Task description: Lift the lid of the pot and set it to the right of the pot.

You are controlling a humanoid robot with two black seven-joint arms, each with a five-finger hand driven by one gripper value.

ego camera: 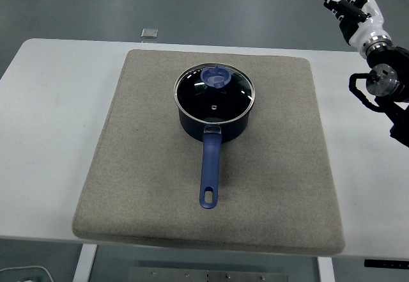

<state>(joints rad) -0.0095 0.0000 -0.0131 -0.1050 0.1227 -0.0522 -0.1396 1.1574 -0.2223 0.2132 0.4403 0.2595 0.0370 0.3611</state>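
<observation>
Glossy glass lid (215, 94) w/ metal rim; matt cloth mat (140, 167)

A white rectangular table with rounded corners (45, 135) fills most of the view, its near edge running along the bottom. A large square mat of beige-grey felt-like fabric (275, 167) lies on it, covering the middle and reaching almost to the near edge. Beyond the far edge stretches a smooth grey-green floor (192, 0), evenly lit with faint soft reflections. A small pale square object (149, 33) sits just past the table's far edge. Under the near edge, a white table leg (85, 264) and a grey metal bracket (217, 274) show.
</observation>
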